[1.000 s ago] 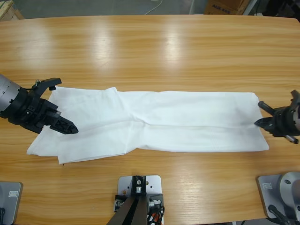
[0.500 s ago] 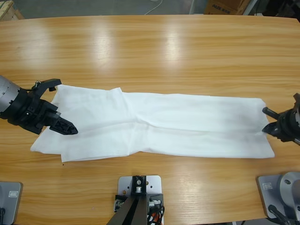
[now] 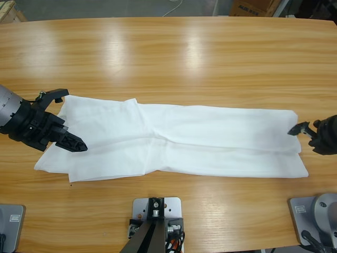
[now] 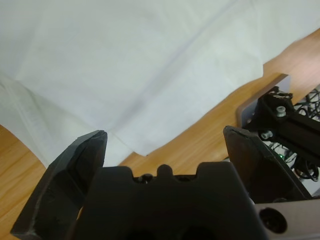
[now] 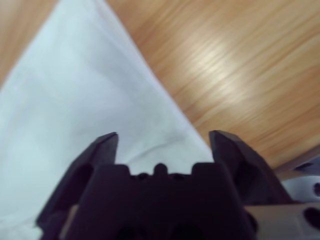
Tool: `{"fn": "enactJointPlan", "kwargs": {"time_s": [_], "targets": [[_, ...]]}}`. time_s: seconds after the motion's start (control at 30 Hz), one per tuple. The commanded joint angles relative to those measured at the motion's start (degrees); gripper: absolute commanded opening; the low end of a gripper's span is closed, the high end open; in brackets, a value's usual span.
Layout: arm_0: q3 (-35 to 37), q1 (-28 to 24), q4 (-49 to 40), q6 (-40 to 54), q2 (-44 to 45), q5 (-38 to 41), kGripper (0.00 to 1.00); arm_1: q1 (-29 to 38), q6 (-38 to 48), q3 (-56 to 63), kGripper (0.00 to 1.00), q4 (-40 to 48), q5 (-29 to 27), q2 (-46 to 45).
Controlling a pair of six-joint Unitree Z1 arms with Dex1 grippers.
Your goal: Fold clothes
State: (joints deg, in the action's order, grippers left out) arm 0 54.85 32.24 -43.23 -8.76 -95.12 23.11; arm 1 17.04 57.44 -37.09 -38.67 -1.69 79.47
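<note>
In the high view a plain white cotton T-shirt (image 3: 174, 141) lies flat on the long, glossy wooden desk (image 3: 174, 58), folded into a long band that runs from 9 o'clock to 3 o'clock across the near half of the desk. Its wider end, with a flap folded over it, sits toward 9 o'clock; its narrower end reaches toward 3 o'clock. The left arm's black two-jawed gripper (image 3: 58, 118) comes in from the 9 o'clock edge and hangs over the wide end of the shirt, its jaws spread far apart, one at the shirt's far corner and one over the cloth, with nothing between them. The right arm's black gripper (image 3: 305, 132) shows at the 3 o'clock edge, just beside the shirt's narrow end; one jaw tip is over the cloth's end edge, and this view does not settle how its jaws stand.

In the left wrist view the left gripper (image 4: 165, 140) has its jaws wide open and empty, with the white shirt (image 4: 125, 60) filling the upper part of the picture and bare wood showing at 8 o'clock and 4 o'clock.

In the right wrist view the right gripper (image 5: 162, 140) also has its jaws parted and holding nothing; the shirt (image 5: 75, 115) spreads from 12 o'clock down to 8 o'clock, its edge running diagonally, with bare desk (image 5: 240, 60) from 1 to 4 o'clock
</note>
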Motion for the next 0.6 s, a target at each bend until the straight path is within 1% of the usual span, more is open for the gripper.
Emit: {"fn": "enactJointPlan", "kwargs": {"time_s": [0.03,0.1,0.17,0.23,0.37,0.5,0.6], "targets": [[-0.36,0.37,-2.46,0.57,1.78,0.23,0.908,-14.24,-15.57,5.68,0.994,11.19,16.66,1.58],[0.7,0.37,-3.76,0.59,2.27,0.27,0.908,-16.86,-18.35,6.73,0.991,12.7,19.04,1.75],[1.82,0.37,-5.0,0.59,2.68,0.2,0.908,-18.71,-19.21,6.99,1.0,12.99,19.95,2.84],[2.39,0.37,-6.02,0.57,3.43,0.13,0.908,-20.39,-19.21,6.57,1.0,11.56,19.04,2.65],[1.95,0.37,-7.08,0.5,4.54,-0.59,0.908,-21.34,-18.16,5.62,1.0,7.87,14.63,-0.07],[1.89,0.37,-7.01,0.5,4.52,-0.7,0.908,-21.34,-17.82,5.55,1.0,6.69,15.4,0.77],[1.88,0.37,-7.1,0.5,5.02,-0.96,0.908,-22.15,-16.91,5.61,1.0,7.41,15.68,2.74]]}}
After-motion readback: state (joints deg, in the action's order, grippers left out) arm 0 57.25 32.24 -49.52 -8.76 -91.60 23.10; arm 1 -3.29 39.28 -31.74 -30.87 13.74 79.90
